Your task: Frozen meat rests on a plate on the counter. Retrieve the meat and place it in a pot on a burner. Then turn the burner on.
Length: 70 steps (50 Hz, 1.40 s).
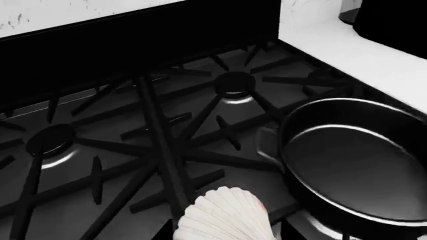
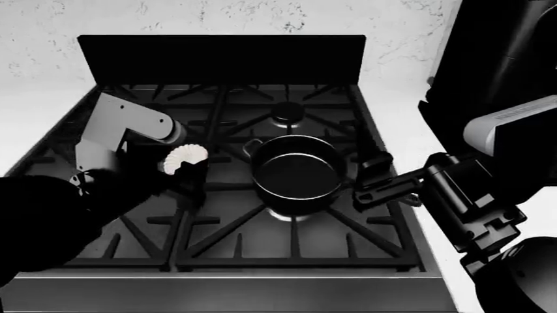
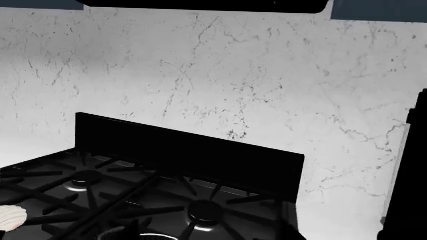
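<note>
My left gripper [image 2: 188, 171] is shut on the frozen meat [image 2: 185, 158], a cream ridged fan, and holds it above the stove grate just left of the pot [image 2: 298, 173]. In the left wrist view the meat [image 1: 223, 216] fills the bottom edge and hides the fingers; the empty black pot [image 1: 357, 160] is beside it. The pot sits on the front right burner, which it mostly hides. My right gripper [image 2: 376, 179] is open and empty at the pot's right side. The meat also shows in the right wrist view [image 3: 12, 217]. The plate is out of view.
The black stove has iron grates and other burners [image 2: 287, 112] [image 1: 233, 86] [image 3: 203, 212], with a black backguard [image 2: 222, 59] behind. White counter [image 2: 35, 111] [image 1: 360, 55] flanks the stove. A tall black appliance [image 2: 496, 59] stands on the right.
</note>
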### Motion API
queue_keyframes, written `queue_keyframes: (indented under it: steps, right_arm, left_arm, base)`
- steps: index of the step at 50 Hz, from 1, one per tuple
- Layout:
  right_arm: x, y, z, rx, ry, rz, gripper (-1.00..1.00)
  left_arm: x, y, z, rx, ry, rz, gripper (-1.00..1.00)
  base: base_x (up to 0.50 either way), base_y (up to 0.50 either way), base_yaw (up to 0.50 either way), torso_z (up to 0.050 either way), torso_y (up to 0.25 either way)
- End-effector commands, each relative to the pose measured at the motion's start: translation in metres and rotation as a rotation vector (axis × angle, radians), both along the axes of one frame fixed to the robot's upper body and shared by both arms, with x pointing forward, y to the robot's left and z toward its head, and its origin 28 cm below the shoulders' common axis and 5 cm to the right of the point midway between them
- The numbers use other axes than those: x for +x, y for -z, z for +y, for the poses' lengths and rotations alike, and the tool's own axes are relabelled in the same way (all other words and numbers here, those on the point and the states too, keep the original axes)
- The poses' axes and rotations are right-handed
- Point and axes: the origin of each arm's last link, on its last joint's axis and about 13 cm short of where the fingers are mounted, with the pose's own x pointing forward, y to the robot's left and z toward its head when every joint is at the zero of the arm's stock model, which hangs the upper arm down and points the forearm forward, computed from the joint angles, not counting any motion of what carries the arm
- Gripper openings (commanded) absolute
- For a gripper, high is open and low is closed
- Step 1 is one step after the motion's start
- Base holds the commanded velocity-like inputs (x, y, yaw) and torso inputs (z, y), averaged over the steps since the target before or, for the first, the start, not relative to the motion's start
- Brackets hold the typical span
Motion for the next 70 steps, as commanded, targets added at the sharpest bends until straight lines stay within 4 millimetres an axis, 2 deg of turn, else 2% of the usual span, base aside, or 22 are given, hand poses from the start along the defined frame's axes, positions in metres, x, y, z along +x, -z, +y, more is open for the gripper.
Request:
queue_keyframes:
  steps: [1, 13, 32, 42, 50, 58, 70]
  right_arm:
    - [-0.001, 0.000, -0.001, 0.001, 0.000, -0.001, 1.00]
    - [-0.002, 0.000, -0.001, 0.006, -0.006, -0.013, 1.00]
    - [-0.005, -0.002, 0.000, -0.006, -0.015, -0.041, 1.00]
    - [-0.006, -0.002, -0.003, 0.003, -0.009, -0.048, 1.00]
    - [-0.007, -0.001, -0.007, 0.015, -0.001, -0.053, 1.00]
    - [-0.009, -0.001, -0.010, 0.025, 0.009, -0.060, 1.00]
    - [-0.010, 0.001, -0.012, 0.038, 0.007, -0.067, 1.00]
  left_arm:
    - [-0.001, -0.001, -0.001, -0.001, -0.001, -0.001, -1.00]
    - [-0.001, -0.001, -0.001, 0.000, -0.003, -0.001, -1.00]
    - [0.004, -0.006, -0.004, 0.004, 0.008, -0.011, -1.00]
    - [0.023, -0.018, -0.016, 0.024, 0.055, -0.034, -1.00]
    - [0.033, -0.021, -0.028, 0.040, 0.094, -0.034, -1.00]
    - [0.042, -0.019, -0.039, 0.055, 0.133, -0.019, -1.00]
    - [0.042, -0.010, -0.053, 0.085, 0.181, 0.019, -1.00]
  base:
    - [0.00, -0.50, 0.00, 0.000, 0.000]
    - [0.00, -0.50, 0.00, 0.000, 0.000]
    - [0.00, 0.00, 0.00, 0.000, 0.000]
    - [0.00, 0.00, 0.00, 0.000, 0.000]
    - [0.00, 0.00, 0.00, 0.000, 0.000]
    - [0.00, 0.00, 0.00, 0.000, 0.000]
    - [0.00, 0.00, 0.00, 0.000, 0.000]
